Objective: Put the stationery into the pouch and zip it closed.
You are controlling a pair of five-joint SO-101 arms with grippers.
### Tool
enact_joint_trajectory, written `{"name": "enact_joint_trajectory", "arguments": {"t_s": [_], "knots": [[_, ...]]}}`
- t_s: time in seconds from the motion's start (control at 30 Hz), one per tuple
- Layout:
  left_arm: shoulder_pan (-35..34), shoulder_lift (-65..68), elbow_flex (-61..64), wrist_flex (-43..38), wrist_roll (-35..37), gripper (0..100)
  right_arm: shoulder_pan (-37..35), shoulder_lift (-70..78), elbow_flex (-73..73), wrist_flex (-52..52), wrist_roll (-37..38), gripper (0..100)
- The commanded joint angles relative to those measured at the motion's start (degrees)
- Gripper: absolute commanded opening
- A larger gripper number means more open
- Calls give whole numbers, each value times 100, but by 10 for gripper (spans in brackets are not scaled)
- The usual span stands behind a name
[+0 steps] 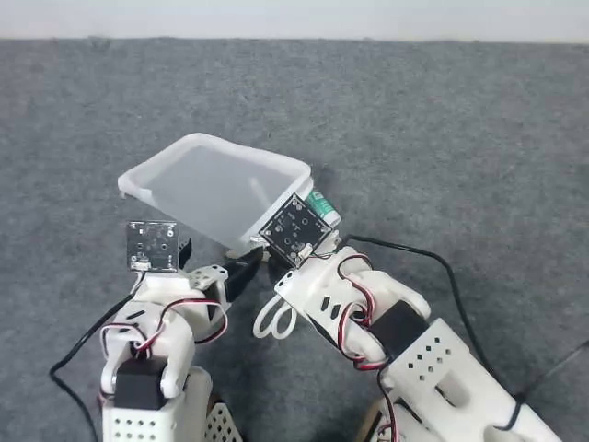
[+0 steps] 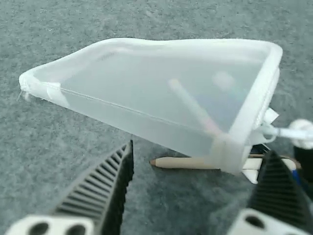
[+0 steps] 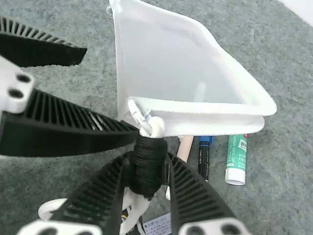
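The translucent pouch (image 1: 216, 189) lies tilted on the grey carpet (image 1: 460, 120), one corner raised by the black zip pull (image 3: 145, 166) pinched in the right gripper (image 3: 146, 159), probably to tension the zip. Two pencils (image 2: 186, 163), a blue marker (image 3: 204, 156) and green glue stick (image 3: 236, 159) lie outside under that corner. The left gripper (image 2: 200, 149) hangs close by, jaws spread.

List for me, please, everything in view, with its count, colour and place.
pouch: one, translucent white, middle of the mat, its near end over the stationery
pencils: two, one beige, one pale pink, on the mat, partly under the pouch
marker: one, blue and black, beside the pink pencil, partly under the pouch
glue stick: one, green and white, beside the marker
zip pull: one, black, at the pouch's near corner
mat: one, grey, under everything
left pincer: one, black fingers, open, before the pouch
right pincer: one, black fingers, shut on the zip pull
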Motion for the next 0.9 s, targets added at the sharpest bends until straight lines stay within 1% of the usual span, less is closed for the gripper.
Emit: {"name": "enact_joint_trajectory", "arguments": {"t_s": [0.0,0.1,0.2,0.33,0.43,0.63,0.87], "knots": [[-26,-123,-145,-176,-44,378,40,-295,-97,-163,18,6],[-290,-123,84,-510,-53,378,40,-295,-97,-163,18,6],[-484,-123,136,-607,-53,378,40,-295,-97,-136,18,6],[-440,-123,154,-598,-114,369,40,-295,-97,-136,18,6],[-440,-123,154,-598,-334,327,40,-295,-97,-136,18,6],[-440,-123,154,-598,-492,269,66,-295,-97,-154,26,6],[-440,-123,127,-633,-492,169,75,-242,-88,-154,70,6]]}}
